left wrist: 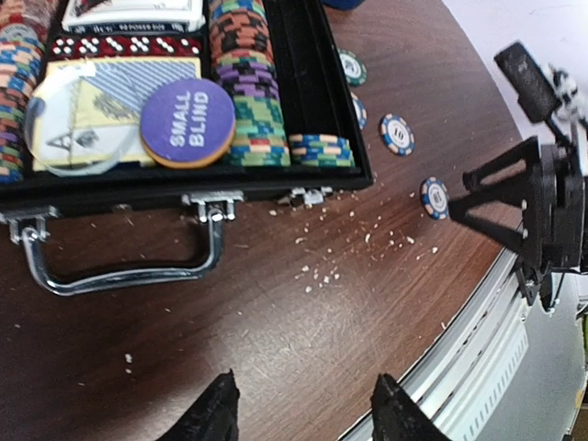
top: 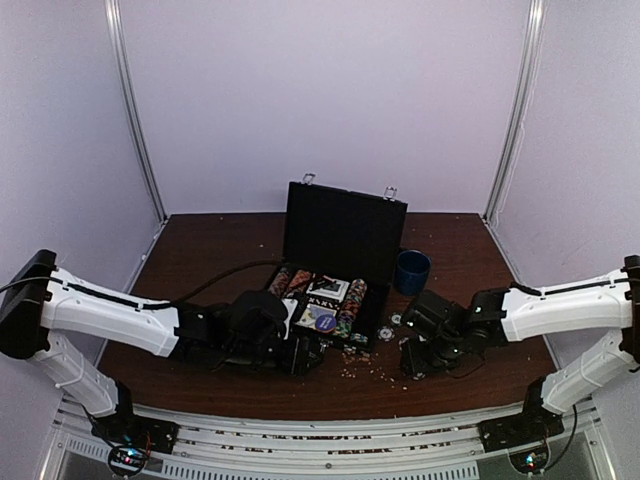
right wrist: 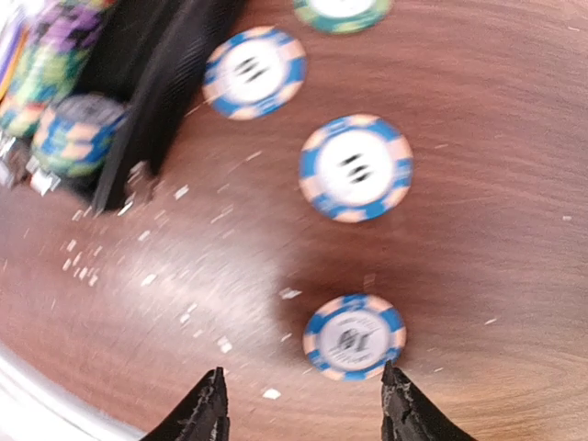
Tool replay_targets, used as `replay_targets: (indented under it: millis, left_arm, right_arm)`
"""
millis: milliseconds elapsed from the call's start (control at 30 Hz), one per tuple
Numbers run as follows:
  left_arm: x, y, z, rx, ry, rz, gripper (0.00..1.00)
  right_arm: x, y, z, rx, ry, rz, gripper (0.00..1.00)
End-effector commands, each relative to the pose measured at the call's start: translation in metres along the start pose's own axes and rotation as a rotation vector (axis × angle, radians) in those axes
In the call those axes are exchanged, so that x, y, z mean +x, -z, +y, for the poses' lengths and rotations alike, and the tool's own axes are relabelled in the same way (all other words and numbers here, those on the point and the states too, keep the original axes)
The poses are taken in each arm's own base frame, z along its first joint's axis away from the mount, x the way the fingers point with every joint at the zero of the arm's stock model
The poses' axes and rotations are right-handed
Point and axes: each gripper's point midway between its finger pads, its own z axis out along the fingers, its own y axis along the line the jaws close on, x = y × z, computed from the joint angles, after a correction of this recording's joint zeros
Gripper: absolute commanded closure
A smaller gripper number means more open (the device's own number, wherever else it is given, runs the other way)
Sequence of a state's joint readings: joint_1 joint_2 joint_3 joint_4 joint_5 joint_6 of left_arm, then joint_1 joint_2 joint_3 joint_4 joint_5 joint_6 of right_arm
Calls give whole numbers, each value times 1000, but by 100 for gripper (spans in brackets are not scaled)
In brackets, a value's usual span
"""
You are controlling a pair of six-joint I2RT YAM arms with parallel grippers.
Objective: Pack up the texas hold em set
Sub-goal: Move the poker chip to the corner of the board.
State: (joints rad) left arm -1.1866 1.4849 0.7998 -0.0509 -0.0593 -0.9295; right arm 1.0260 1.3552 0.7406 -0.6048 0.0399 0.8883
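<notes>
The black briefcase (top: 345,235) of the texas hold em set stands open at mid table, lid upright. Its tray (left wrist: 317,110) holds rows of striped chips (left wrist: 243,83), a card deck (left wrist: 110,106), a purple SMALL BLIND disc (left wrist: 187,122) and a row of red dice (left wrist: 119,44). The silver handle (left wrist: 119,271) points toward me. Several loose blue-and-white chips lie right of the case; the nearest chip (right wrist: 354,336) rests just ahead of my right gripper (right wrist: 303,404), which is open and empty. My left gripper (left wrist: 308,409) hovers open over bare wood before the handle.
A dark blue cup (top: 411,271) stands right of the case. Small specks of light are scattered on the wood before the case. The table's front edge with its metal rail (left wrist: 496,340) runs close behind both grippers. A green chip (right wrist: 343,11) lies farther out.
</notes>
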Motion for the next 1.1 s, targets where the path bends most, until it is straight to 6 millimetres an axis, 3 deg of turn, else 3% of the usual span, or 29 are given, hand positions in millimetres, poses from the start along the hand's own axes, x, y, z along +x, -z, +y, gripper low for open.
replay_targets:
  millis: [0,233,367,467,733,900,1067]
  left_arm:
    - [-13,-4,-33,68,-1,-80,49]
    - [-6,-10,-44,95,-91,-50,52]
    - [0,-7,-49,127,-109,-20,54]
    - [4,-7,-51,145,-132,-2,54]
    - [18,-13,-54,195,-179,46,54]
    - [25,-18,-54,205,-148,72,54]
    - [25,-26,-59,223,-120,77,55]
  right_arm:
    - [-12,-8,-18,83,-93,-63,45]
    - [-7,-41,-11,88,-117,-41,53]
    - [3,-51,-21,120,-149,-21,55]
    - [7,-48,-27,156,-157,-25,54]
    - [-12,-24,-20,161,-178,-75,50]
    - [5,-26,-25,128,-220,-34,51]
    - [25,-29,-13,52,-217,-4,58]
